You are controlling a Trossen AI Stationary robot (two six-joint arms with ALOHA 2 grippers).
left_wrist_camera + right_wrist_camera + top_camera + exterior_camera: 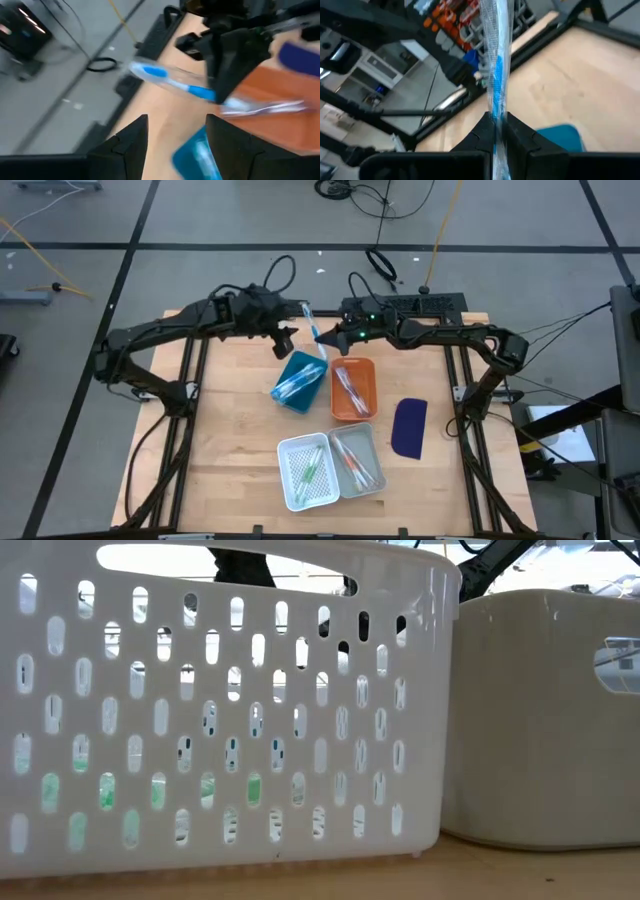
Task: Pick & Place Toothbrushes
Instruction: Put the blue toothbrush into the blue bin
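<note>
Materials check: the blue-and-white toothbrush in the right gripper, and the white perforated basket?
Blue-and-white toothbrush: looks like plastic inside a clear crinkled wrapper, which glints in the right gripper. White perforated basket: likely moulded plastic, smooth and slightly glossy, with even slots.

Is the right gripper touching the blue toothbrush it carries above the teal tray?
Touching. The right wrist view shows the right gripper with both fingers shut on the blue toothbrush, no gap either side.

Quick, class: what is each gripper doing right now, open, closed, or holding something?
Left gripper: open, holding nothing, above the blue tray.
Right gripper: closed on a blue toothbrush, above the table's far edge.
</note>
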